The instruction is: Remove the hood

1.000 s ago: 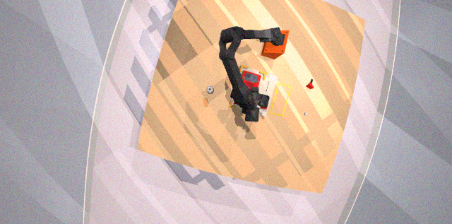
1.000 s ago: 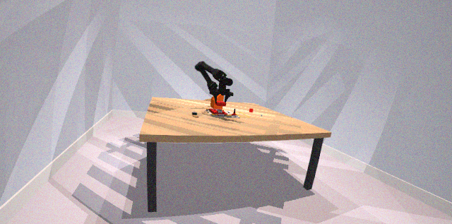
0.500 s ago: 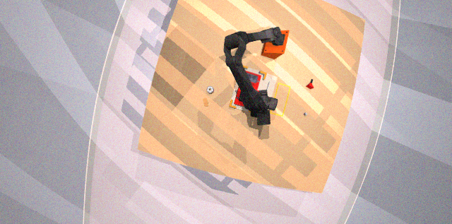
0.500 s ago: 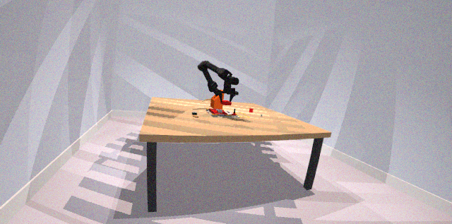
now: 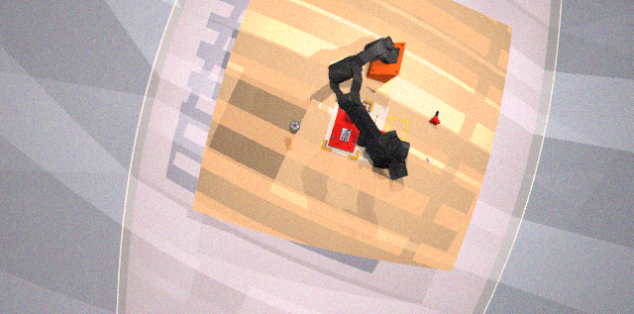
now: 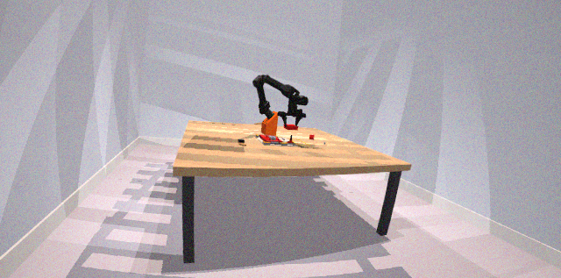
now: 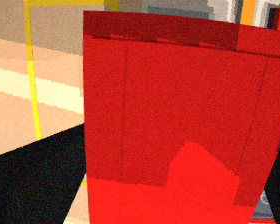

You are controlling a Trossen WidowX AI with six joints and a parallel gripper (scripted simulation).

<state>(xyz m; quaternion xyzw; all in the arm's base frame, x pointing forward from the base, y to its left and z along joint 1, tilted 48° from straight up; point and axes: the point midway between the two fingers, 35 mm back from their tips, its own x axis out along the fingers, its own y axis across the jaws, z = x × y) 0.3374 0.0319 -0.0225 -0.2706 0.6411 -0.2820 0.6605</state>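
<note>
The red hood hangs in the air, clear of the toy car. My gripper is shut on the hood, one black finger at each side of it. In the top view the arm hides the fingertips and most of the hood. The marked area, a yellow outline, lies on the table right of the car; the arm covers its lower part in the top view. In the wrist view the outline shows left of the hood and partly behind it.
The orange arm base stands behind the car. A small red piece lies right of the marked area. A small round dark part lies left of the car. A tiny pale item lies to the right.
</note>
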